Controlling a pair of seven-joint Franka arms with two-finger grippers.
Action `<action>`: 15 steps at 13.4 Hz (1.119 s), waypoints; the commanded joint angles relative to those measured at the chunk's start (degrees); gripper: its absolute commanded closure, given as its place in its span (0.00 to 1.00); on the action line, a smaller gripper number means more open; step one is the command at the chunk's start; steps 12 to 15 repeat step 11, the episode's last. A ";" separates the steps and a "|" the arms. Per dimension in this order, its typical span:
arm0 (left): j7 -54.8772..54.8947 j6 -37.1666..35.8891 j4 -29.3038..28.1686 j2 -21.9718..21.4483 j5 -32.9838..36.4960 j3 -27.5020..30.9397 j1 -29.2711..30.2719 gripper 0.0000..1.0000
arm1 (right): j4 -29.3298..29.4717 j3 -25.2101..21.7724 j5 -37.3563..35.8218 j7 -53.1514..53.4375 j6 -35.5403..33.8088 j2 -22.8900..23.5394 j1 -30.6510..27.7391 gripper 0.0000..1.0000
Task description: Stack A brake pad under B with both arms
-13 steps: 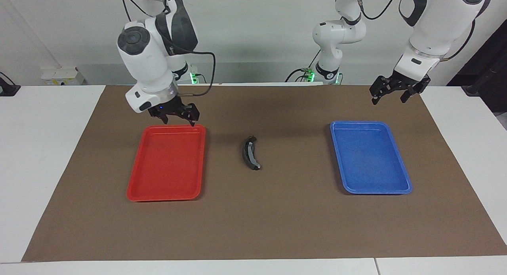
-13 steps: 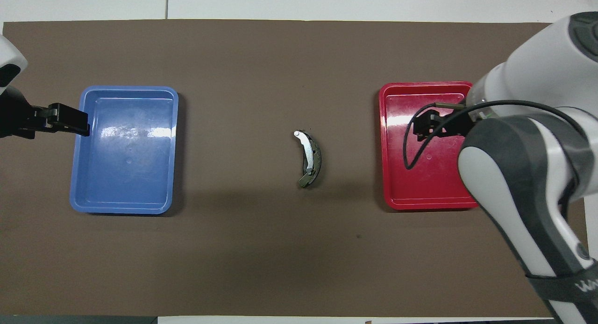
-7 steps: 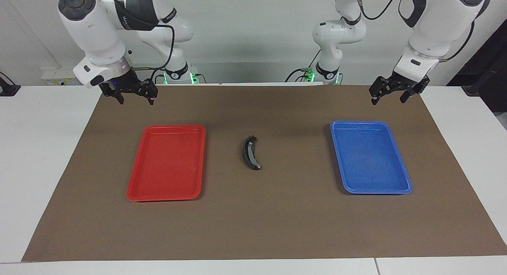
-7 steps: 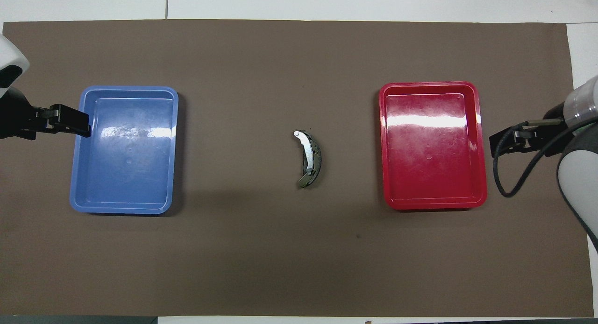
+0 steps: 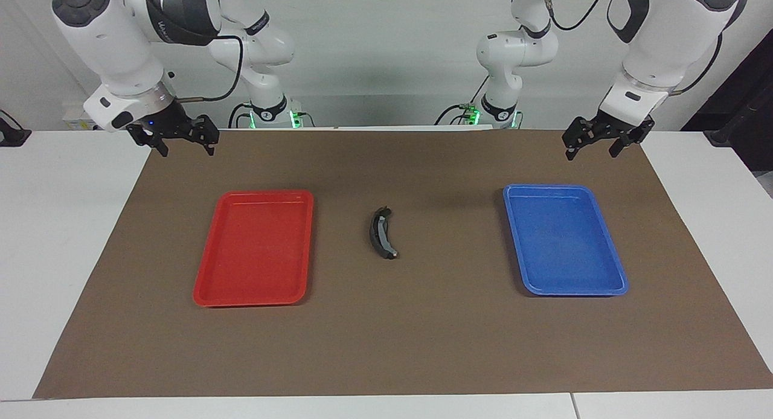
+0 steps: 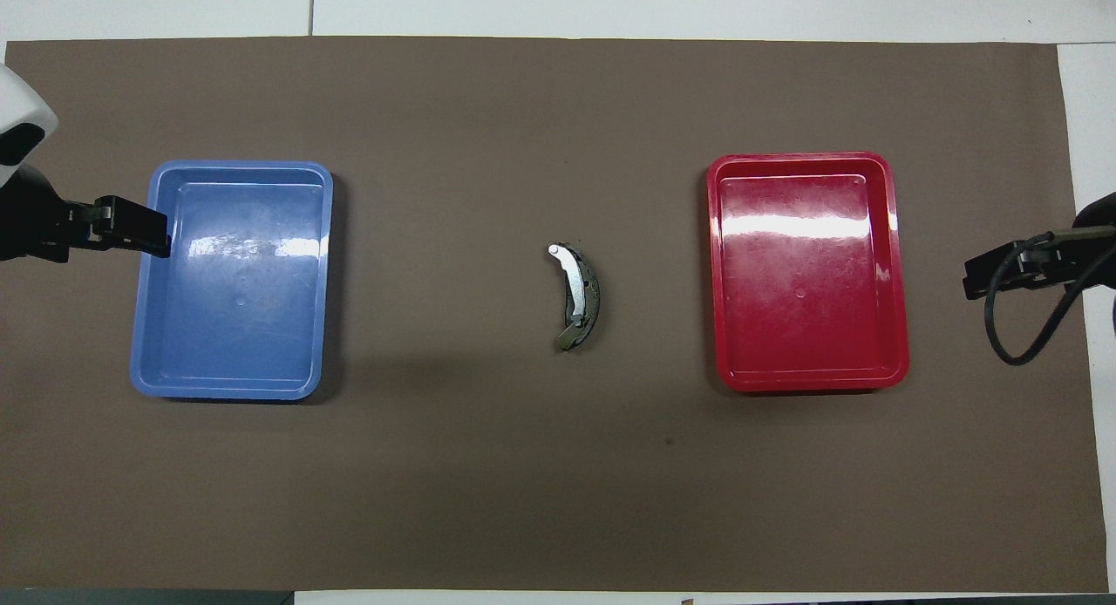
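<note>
The long crescent pad B [image 5: 381, 233] lies on the brown mat midway between the two trays, and it also shows in the overhead view [image 6: 578, 297]. No short stubby pad A shows apart from it; I cannot tell whether it lies beneath. My right gripper [image 5: 184, 142] is open and holds nothing, raised over the mat's edge at the right arm's end; it also shows in the overhead view [image 6: 981, 278]. My left gripper [image 5: 592, 146] is open and holds nothing, raised over the mat's edge beside the blue tray; it also shows in the overhead view [image 6: 139, 230].
A red tray [image 5: 208, 286] [image 6: 896, 265] lies toward the right arm's end. A blue tray [image 5: 613, 256] [image 6: 144, 326] lies toward the left arm's end. The brown mat [image 5: 423, 340] covers most of the white table.
My right gripper has risen from the red tray's near edge and swung out to the mat's edge at its own end. The left arm and the pad have not moved.
</note>
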 commanded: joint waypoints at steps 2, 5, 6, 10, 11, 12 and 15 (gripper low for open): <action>0.28 1.02 -2.24 -1.81 -0.73 0.18 -0.25 0.00 | 0.16 -2.30 0.32 -1.46 -1.83 -0.85 -0.64 0.00; 0.37 1.02 -2.24 -1.81 -0.73 0.18 -0.25 0.00 | 0.77 -2.30 0.32 -1.20 -1.22 -1.02 -0.64 0.00; 0.37 1.02 -2.24 -1.81 -0.73 0.18 -0.25 0.00 | 1.56 -1.95 0.23 -0.94 -1.13 -0.94 -0.64 0.00; 0.46 1.02 -2.24 -1.81 -0.73 0.18 -0.25 0.00 | 2.45 -1.86 0.32 -0.05 -1.04 -0.67 -0.64 0.00; 0.46 1.02 -2.24 -1.81 -0.73 0.18 -0.25 0.00 | 2.44 -1.86 0.40 -0.05 -1.04 -0.67 -0.64 0.00; 0.46 1.02 -2.24 -1.81 -0.73 0.18 -0.25 0.00 | 2.44 -1.86 0.40 -0.05 -1.04 -0.67 -0.64 0.00; 0.46 1.02 -2.24 -1.81 -0.73 0.18 -0.25 0.00 | 2.44 -1.86 0.40 -0.05 -1.04 -0.67 -0.64 0.00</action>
